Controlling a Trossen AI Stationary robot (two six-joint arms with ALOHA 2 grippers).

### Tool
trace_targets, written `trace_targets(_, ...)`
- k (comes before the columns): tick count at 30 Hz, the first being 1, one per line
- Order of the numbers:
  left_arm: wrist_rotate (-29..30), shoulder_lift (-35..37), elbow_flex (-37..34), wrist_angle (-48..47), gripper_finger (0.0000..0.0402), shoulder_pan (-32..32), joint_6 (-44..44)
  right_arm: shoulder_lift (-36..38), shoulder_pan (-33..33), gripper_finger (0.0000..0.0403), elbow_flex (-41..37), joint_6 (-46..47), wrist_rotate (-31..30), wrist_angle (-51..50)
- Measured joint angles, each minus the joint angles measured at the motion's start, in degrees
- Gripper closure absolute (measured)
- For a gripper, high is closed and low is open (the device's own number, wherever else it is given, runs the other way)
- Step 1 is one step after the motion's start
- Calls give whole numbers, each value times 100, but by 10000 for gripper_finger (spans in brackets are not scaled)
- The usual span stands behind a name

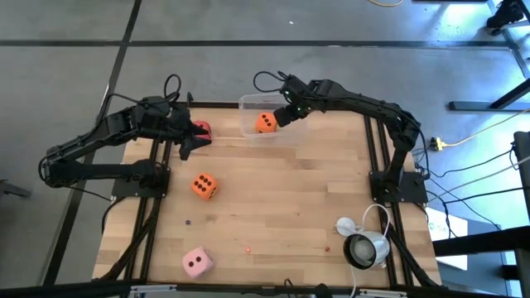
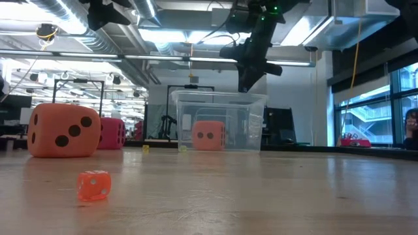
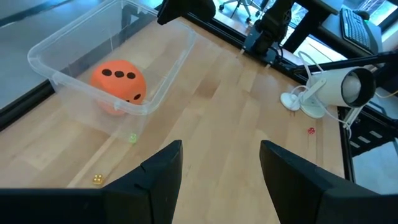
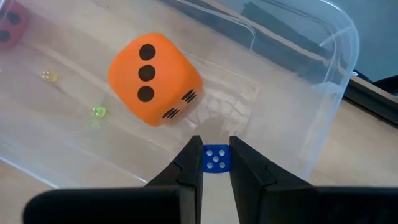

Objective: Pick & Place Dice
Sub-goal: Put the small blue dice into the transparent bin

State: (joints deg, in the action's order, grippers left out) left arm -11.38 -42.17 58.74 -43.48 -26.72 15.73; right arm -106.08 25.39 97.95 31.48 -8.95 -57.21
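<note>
A clear plastic bin stands at the table's far edge with one orange die resting on its floor. My right gripper hovers over the bin, shut on a tiny blue die. My left gripper is open and raised, beside the red die, which sits on the table. A second orange die lies mid-table, and the pale pink die is near the near edge. My right gripper pinches the tiny blue die by two opposite faces, between the free ends of its two fingers. The fingers come from above, slanting down. The die is lifted clear, above the bin's floor next to the orange die.
A white lamp-like device with its cord lies at the table's near right corner. Tiny dice dot the wood, among them a small orange one and a red one. Dark frame rails run along both table sides.
</note>
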Motion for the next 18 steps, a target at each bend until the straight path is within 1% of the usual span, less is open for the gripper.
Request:
trace_targets(14, 0, 0, 0, 0, 192, 0, -9, 0, 2, 350, 0, -48, 36, 68)
trace_targets(16, -2, 0, 0, 0, 192, 2, -9, 0, 2, 342, 0, -51, 116, 137)
trace_targets(18, -2, 0, 0, 0, 192, 1, -9, 0, 3, 319, 0, -50, 298, 211)
